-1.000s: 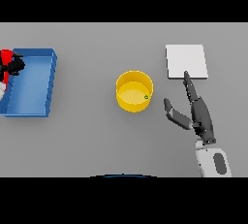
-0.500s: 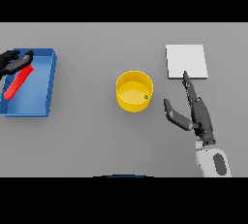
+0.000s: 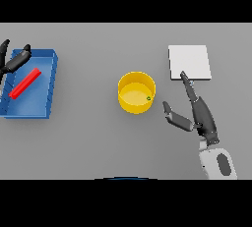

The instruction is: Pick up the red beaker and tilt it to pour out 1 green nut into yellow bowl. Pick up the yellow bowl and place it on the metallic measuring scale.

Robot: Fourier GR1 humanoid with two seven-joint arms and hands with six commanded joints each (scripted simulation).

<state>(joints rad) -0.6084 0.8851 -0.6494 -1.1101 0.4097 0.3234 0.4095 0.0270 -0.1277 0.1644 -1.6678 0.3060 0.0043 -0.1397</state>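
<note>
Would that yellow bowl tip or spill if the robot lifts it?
The bowl looks squat and wide, so it probably sits steady. Its upright walls should keep the tiny nut inside. Holding only that, it is likely light, though smooth sides might slip.

Head view, taken from above and looking steeply down onto the flat grey table (image 3: 88,142). The frame spans from the blue rectangular tray (image 3: 47,91) at left to the square metallic scale (image 3: 190,62), just beyond the right hand's (image 3: 199,115) straight fingertips.
</note>
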